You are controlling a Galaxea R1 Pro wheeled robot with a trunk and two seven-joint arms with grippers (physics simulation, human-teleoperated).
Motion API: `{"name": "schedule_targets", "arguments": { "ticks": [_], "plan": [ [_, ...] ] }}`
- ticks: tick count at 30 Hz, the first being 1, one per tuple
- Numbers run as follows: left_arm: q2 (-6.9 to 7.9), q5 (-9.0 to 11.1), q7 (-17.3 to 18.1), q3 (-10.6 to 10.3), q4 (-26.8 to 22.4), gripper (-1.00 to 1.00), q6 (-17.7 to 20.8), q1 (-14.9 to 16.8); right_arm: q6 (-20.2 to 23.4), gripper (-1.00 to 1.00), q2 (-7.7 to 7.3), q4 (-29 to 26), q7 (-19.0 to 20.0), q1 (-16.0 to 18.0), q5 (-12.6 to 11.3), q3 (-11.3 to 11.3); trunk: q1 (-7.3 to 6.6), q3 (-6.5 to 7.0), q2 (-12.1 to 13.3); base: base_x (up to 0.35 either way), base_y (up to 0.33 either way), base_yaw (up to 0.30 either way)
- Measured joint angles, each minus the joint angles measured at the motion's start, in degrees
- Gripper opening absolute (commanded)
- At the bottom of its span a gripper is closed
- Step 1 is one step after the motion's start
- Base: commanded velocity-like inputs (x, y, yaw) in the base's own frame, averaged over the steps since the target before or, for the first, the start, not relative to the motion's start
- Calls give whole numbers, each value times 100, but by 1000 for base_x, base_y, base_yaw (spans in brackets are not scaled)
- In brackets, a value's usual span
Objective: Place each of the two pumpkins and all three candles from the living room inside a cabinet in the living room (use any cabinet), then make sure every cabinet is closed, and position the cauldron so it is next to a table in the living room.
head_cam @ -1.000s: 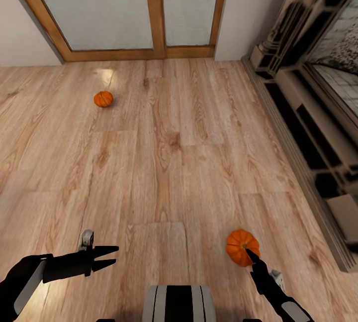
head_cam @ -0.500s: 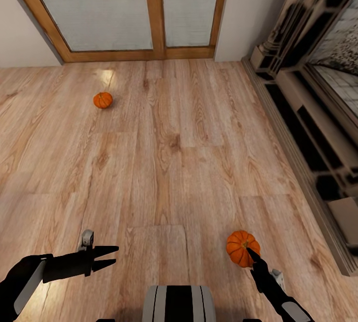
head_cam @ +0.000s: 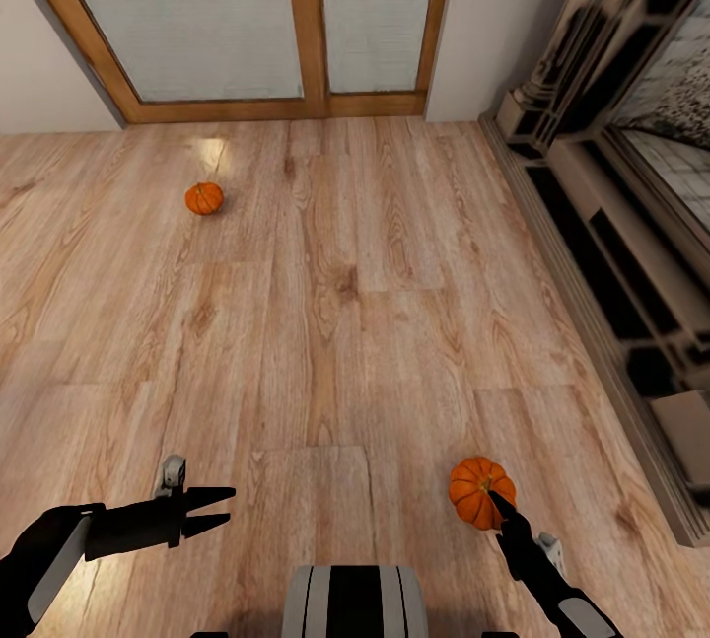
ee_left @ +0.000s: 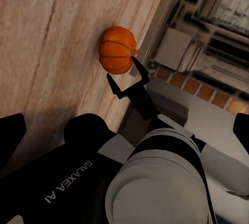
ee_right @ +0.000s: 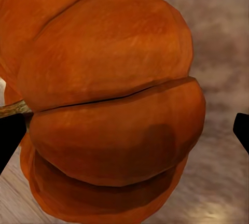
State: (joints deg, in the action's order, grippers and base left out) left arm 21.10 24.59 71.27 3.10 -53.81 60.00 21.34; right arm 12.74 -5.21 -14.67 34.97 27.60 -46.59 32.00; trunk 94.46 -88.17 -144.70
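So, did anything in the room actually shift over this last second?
No. The near pumpkin stayed in place at the right gripper, whose open fingers straddle it without closing. The far pumpkin stayed in place too. The left gripper stayed open and still, and the floor looks unchanged.

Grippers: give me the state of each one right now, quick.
Left gripper: open, holding nothing, above the floor.
Right gripper: open, fingers on either side of the near pumpkin, not closed on it yet.
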Motion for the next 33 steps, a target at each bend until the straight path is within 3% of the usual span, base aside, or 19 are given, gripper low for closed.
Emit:
{"name": "schedule_targets", "arguments": {
  "ticks": [11,12,23,33],
  "plan": [
    [0,3,0,0,0,100,0,0,-6,100,0,0,-1,0,0,1,0,0,0,0,0,0],
    [0,4,0,0,0,100,0,0,-6,-100,0,0,-52,0,-2,4,-3,21,1,0,0,0],
    [0,3,0,1,-1,100,0,-1,-4,-100,0,-2,-182,-1,-15,1,-8,66,4,0,0,0],
    [-1,3,1,-2,3,100,0,3,-26,-100,5,15,-250,1,68,-54,-22,199,12,0,0,0]
  ]
}}
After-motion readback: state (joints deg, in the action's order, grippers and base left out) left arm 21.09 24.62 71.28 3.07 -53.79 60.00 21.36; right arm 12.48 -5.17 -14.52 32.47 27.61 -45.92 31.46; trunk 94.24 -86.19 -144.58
